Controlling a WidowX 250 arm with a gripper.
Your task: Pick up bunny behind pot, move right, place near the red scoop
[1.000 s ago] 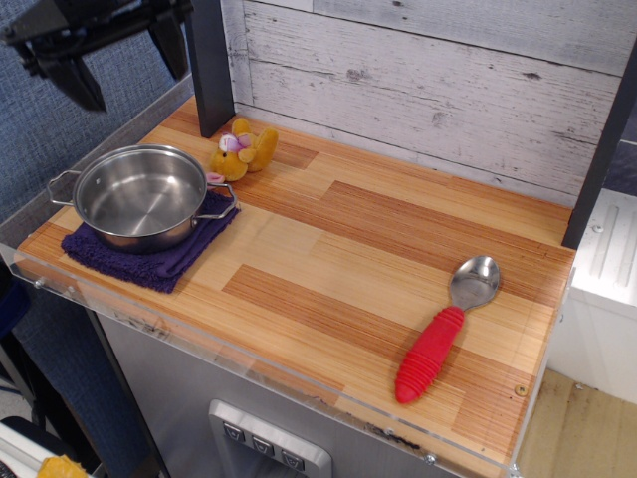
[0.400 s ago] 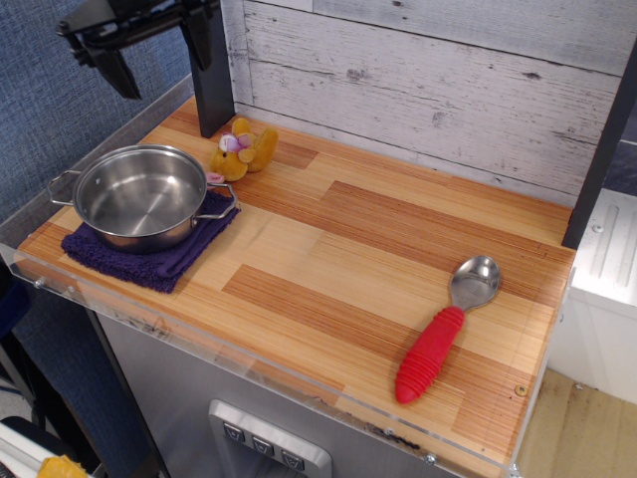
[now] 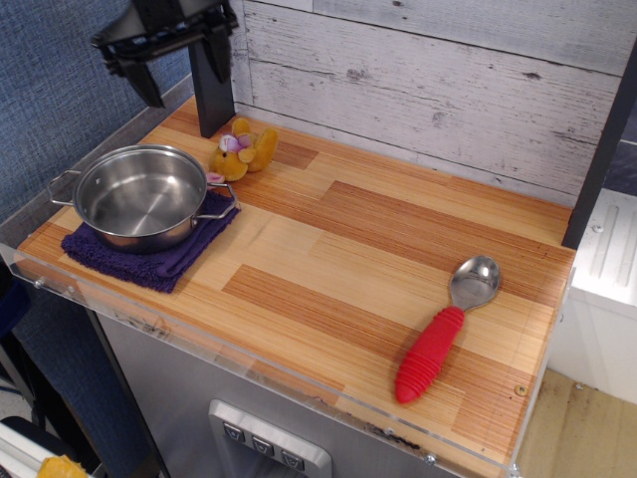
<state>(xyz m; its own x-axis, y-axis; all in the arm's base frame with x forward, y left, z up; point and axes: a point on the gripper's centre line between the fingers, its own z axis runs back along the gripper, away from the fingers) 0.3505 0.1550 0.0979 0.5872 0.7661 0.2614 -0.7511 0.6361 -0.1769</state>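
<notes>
The bunny (image 3: 242,150) is a small orange-yellow plush with a pink-and-white face, lying on the wooden counter just behind the pot. The pot (image 3: 140,196) is a shiny steel saucepan with two wire loop handles, sitting on a purple cloth at the left. The red scoop (image 3: 444,329) lies at the front right, its silver bowl pointing to the back and its ribbed red handle to the front. My gripper (image 3: 183,79) hangs open and empty at the top left, above and to the left of the bunny.
A purple cloth (image 3: 147,256) lies under the pot. A black post (image 3: 210,80) stands at the back left, right behind the gripper, and another (image 3: 602,149) at the right. A whitewashed plank wall (image 3: 428,80) backs the counter. A clear lip edges the counter's front (image 3: 249,370).
My gripper has moved to the right from the far top-left corner, nearer to the spot above the bunny. It stays open. The bunny, pot and scoop have not moved.
</notes>
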